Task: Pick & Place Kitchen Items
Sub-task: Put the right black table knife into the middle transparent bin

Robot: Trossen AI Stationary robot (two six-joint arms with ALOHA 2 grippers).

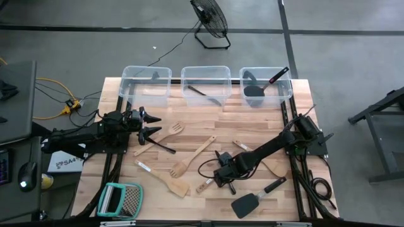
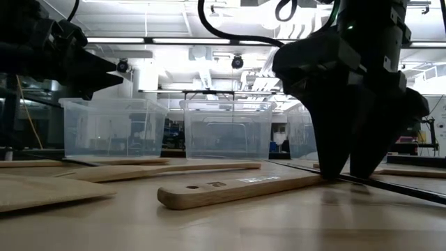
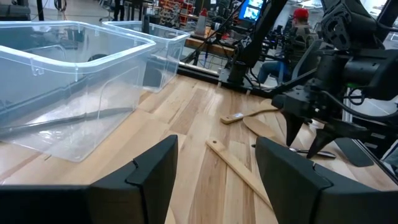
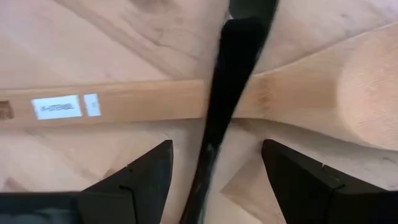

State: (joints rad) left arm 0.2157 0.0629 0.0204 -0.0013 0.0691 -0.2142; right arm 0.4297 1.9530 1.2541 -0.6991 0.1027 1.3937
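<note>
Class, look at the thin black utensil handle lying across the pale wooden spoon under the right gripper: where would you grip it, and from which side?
Grip the thin black handle from straight above, just beside where it crosses the pale wooden spoon. There it rides raised on the wood, and the open right gripper already straddles it.

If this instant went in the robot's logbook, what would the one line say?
right gripper: open, jaws straddling thin black utensil handle crossing pale wooden spoon | left gripper: open, raised near clear plastic bins

Right gripper (image 1: 225,178) was down low, fingers spread and pointing at the table — left gripper (image 1: 151,124) hovered open, arm folded back.
</note>
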